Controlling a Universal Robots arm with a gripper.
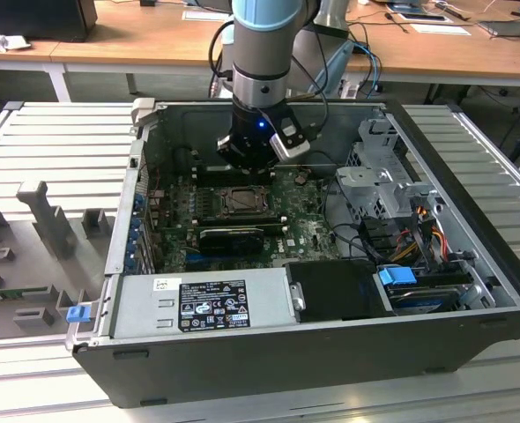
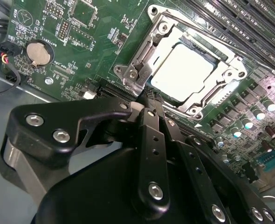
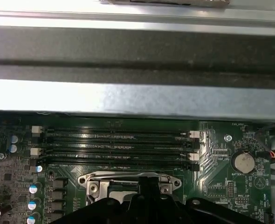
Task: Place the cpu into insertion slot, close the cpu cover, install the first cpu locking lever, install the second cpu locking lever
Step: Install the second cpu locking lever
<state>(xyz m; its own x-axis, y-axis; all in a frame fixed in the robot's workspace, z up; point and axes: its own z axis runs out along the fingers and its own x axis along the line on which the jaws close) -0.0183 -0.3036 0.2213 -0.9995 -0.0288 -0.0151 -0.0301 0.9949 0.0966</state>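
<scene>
Gripper [image 2: 149, 100] fingers together at cpu cover [image 2: 142, 65] edge; cpu [image 2: 184, 70] seated; board print partly readable.

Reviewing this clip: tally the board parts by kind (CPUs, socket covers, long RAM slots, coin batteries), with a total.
cpu: 1
cpu cover: 1
RAM slots: 8
coin battery: 1
Total: 11
</scene>
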